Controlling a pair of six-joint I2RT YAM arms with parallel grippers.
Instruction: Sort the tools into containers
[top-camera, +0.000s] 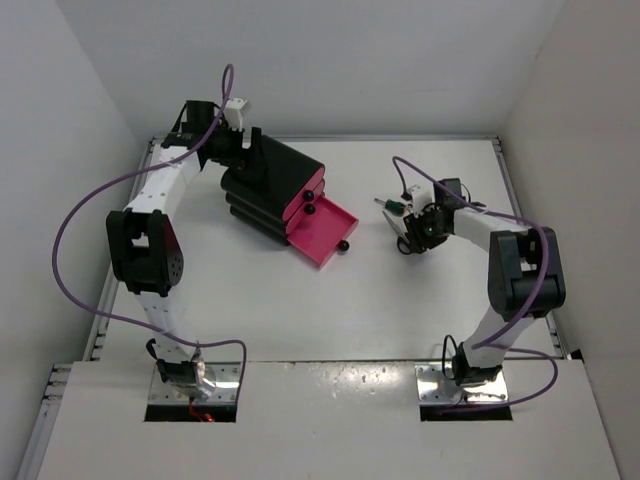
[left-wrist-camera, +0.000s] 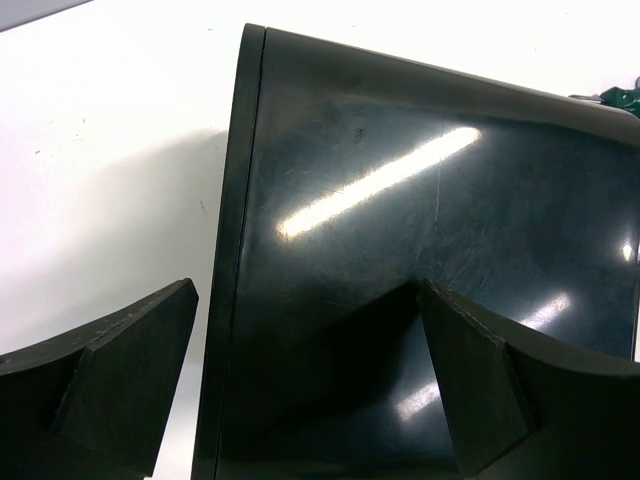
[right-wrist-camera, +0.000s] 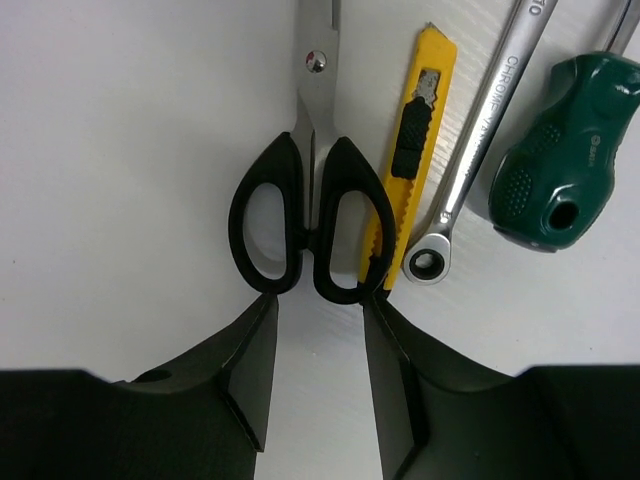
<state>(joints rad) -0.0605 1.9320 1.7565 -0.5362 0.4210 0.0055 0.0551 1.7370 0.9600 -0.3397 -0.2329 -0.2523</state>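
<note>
Lined up on scissors (right-wrist-camera: 312, 225) lying just ahead of right tool (right-wrist-camera: 320, 300), jaws part-spread and empty; likely needed lowering, clenching, then carrying to pulled-out drawer (top-camera: 322, 235).

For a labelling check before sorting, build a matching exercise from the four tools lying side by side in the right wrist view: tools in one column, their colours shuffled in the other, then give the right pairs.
Tools
1. scissors
2. utility knife
3. ratchet wrench
4. screwdriver

Colours
A. green handle
B. black loop handles
C. bare silver metal
D. yellow body

Pairs: 1-B, 2-D, 3-C, 4-A
</note>
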